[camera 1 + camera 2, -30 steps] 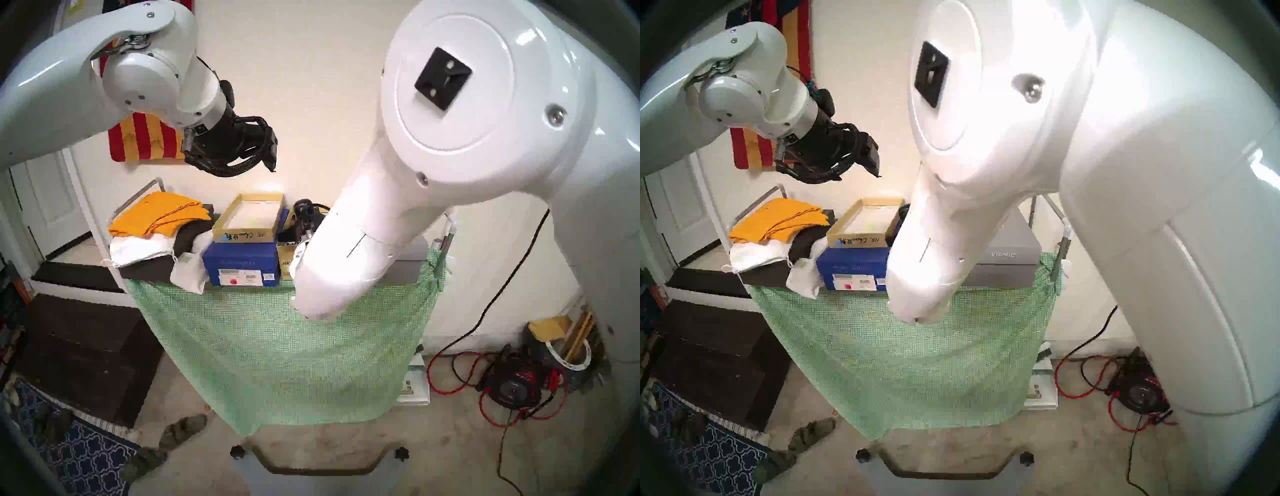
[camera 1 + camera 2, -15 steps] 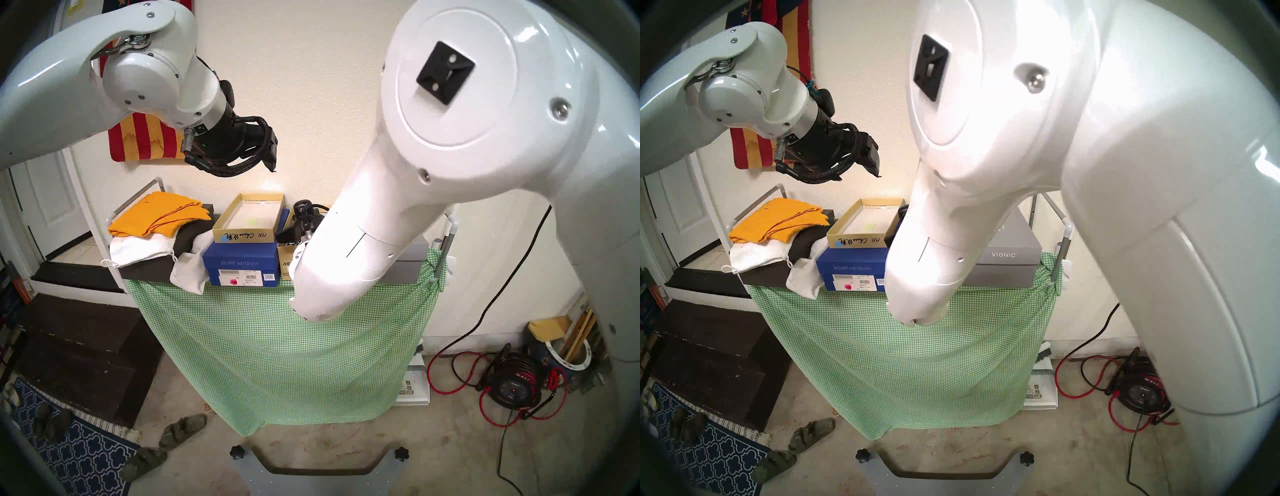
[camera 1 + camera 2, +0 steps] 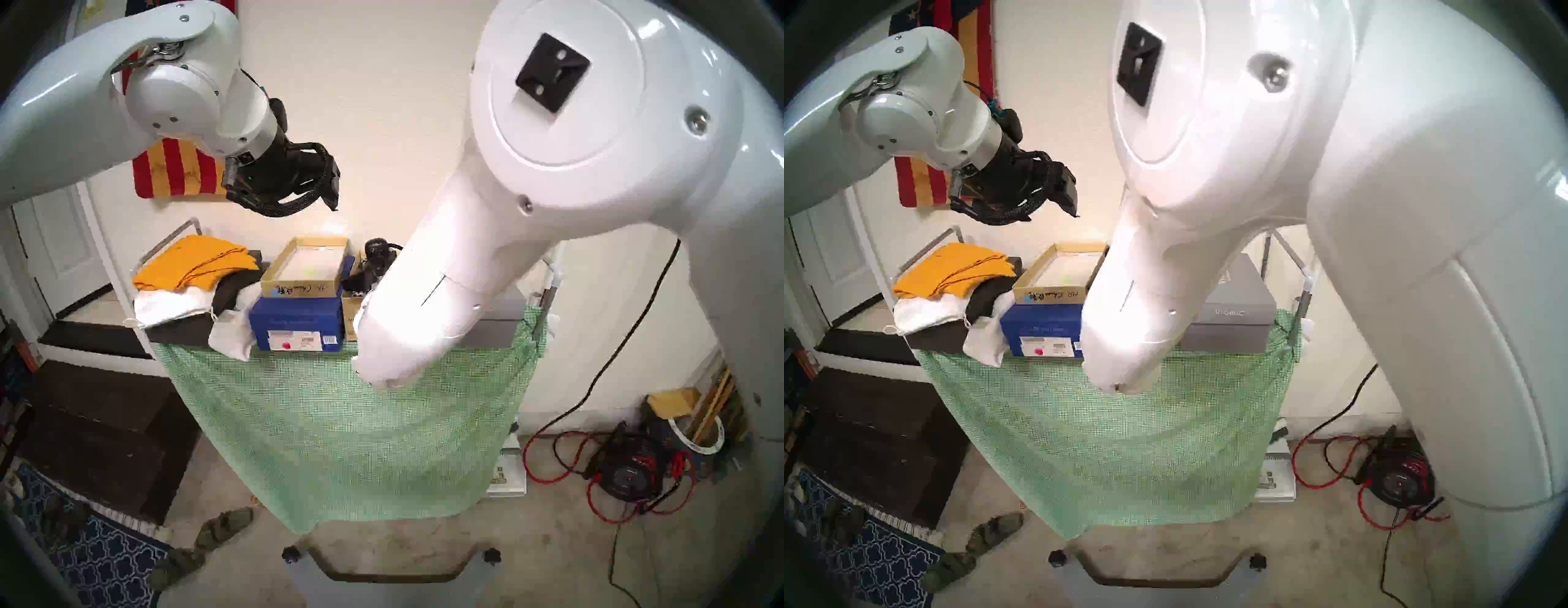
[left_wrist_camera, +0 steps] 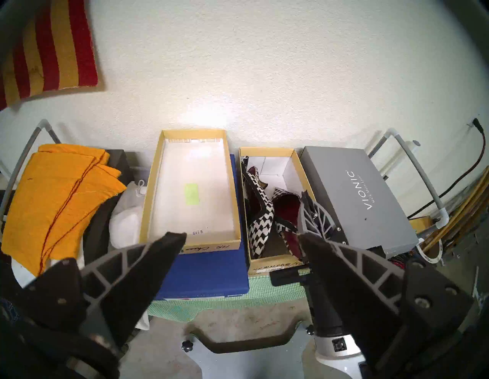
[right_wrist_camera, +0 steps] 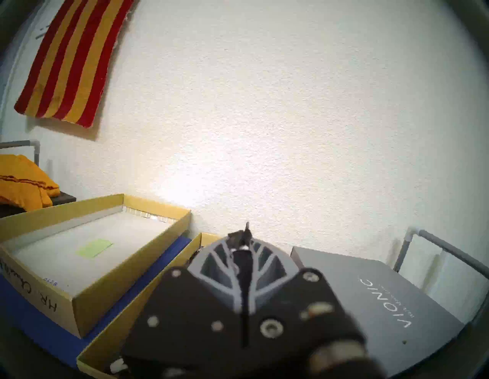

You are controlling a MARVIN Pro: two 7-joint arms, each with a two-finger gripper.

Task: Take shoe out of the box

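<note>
The tan box (image 4: 275, 266), white inside, stands between a blue box and a grey box and holds two black-and-white checked shoes with red lining: a left one (image 4: 260, 222) and a right one (image 4: 287, 209). My right gripper (image 4: 304, 197) reaches into the box over the right shoe. Its fingers are pressed together in the right wrist view (image 5: 244, 235), with a thin black piece of the shoe pinched at the tip. My left gripper (image 4: 241, 235) is open and empty, high above the table (image 3: 329, 187). In the head views my right forearm hides most of the box (image 3: 350, 316).
A shallow tan lid (image 4: 152, 190) lies on the blue box (image 4: 211, 275), left of the tan box. The grey VIONIC box (image 4: 354, 201) touches its right side. Orange cloth (image 4: 58, 195) and white bags lie far left. A green checked cloth (image 3: 339, 424) hangs over the table front. The wall is close behind.
My right arm has shifted slightly up, with its gripper still in the box. My left arm has not moved.
</note>
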